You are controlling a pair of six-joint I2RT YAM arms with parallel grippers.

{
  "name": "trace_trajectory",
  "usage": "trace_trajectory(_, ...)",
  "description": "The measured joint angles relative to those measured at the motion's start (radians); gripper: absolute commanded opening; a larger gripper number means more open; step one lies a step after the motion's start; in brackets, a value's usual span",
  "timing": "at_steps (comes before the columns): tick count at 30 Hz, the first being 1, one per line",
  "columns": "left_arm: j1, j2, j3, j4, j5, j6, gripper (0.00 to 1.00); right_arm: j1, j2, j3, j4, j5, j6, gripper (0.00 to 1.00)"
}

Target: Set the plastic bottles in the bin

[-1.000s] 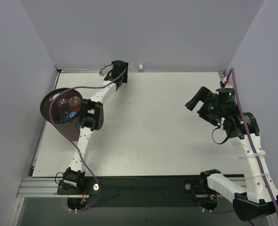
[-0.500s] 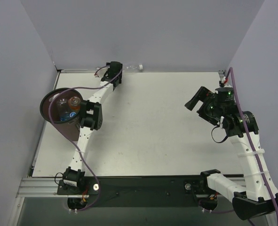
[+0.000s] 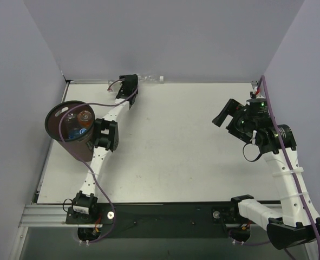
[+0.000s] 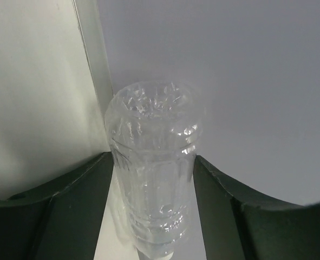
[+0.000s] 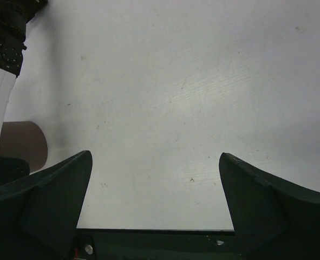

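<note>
Item: clear bottle (image 4: 151,179), plain, ridged transparent plastic with a faceted, dimpled end turned toward the left wrist view, no label visible. It lies on its side at the far edge of the table (image 3: 176,141), against the pale grey back wall (image 3: 165,38). From above it reads only as a faint glassy streak (image 3: 148,79) with a small white cap (image 3: 161,78) at its right end. The left gripper (image 4: 152,158), dark green and smooth, has one finger on each side of the bottle and both are closed against its flanks; how firmly they press cannot be judged. The bottle's capped far end is cut off at the bottom of the wrist view. Item: bin (image 3: 79,147), a round dark brown cylinder with a black rim, at the left of the table and standing upright with its mouth up. Inside it are an orange bottle (image 3: 85,116) and a blue-labelled bottle (image 3: 76,129); the rest of the contents are too small and shadowed to separate, and the left arm overlaps the bin's right side. Part of its matte brown wall (image 5: 21,142) shows at the left of the right wrist view. Item: right gripper (image 5: 154,156), raised over the right side of the table, with its fingers spread wide over bare, faintly speckled white surface and nothing between them.
</note>
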Motion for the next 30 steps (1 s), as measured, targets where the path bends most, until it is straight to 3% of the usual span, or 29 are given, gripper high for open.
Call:
trace_trajectory(8, 0.014, 0.035, 0.008, 0.102, -0.006, 0.014, 0.51, -0.001, 0.027, 0.023, -0.016, 0.0, -0.013, 0.98)
trace_trajectory(16, 0.019, 0.024, -0.132, 0.343, 0.012, 0.026, 0.19, -0.001, 0.061, 0.038, -0.019, 0.0, -0.012, 0.97)
trace_trajectory(30, -0.03, -0.206, -0.512, 0.533, 0.141, 0.104, 0.1, -0.001, 0.028, 0.034, -0.013, 0.0, 0.029, 0.97)
